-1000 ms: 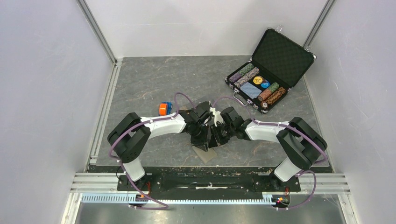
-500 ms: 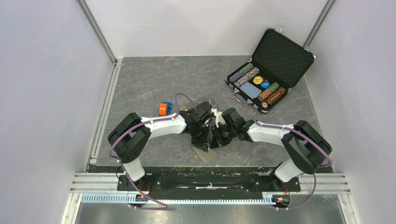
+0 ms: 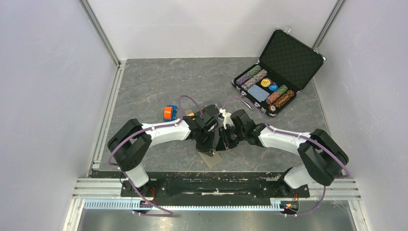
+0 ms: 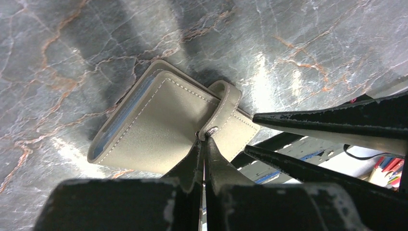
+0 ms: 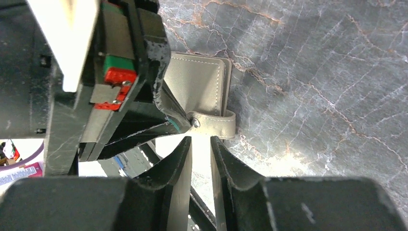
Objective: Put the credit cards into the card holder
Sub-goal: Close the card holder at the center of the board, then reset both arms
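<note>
Right elbow (image 3: 323, 159) has swung farther outward, I see, and my left gripper (image 4: 203, 144) is clenched on the card holder (image 4: 154, 125) by its snap strap (image 5: 216, 124) at the table's (image 3: 159, 82) near edge, with the right gripper (image 5: 201, 144) slightly parted and holding nothing just beside it.

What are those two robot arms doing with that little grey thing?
They're working on a grey card holder on the marbled table. The left hand is pinched shut on its flap, right by the round snap. The right hand is open, its tips just short of the strap loop. No credit cards show in any view.
</note>
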